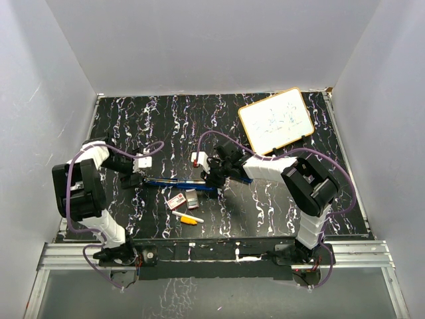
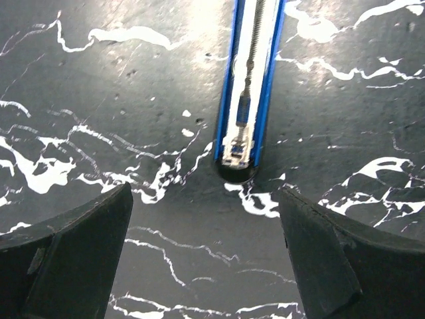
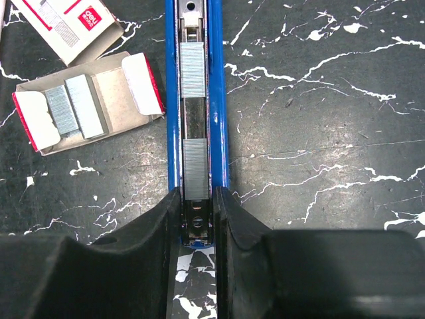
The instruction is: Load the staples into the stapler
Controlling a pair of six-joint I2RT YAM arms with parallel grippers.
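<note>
Stapler [image 3: 218, 100]: blue, opened flat on worktop [image 3: 319, 133]. Staples [image 3: 193, 63]: two strips in its channel, more in open box [image 3: 113, 93] beside it. Right hand [image 3: 197, 194]: pinching stapler's end. Left hand [image 2: 206, 196]: spread, just clear of the other tip.

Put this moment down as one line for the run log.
left hand: open, clear of stapler | right hand: gripping stapler rail | loaded: two staple strips, gap between | staple box: open, strips inside
</note>
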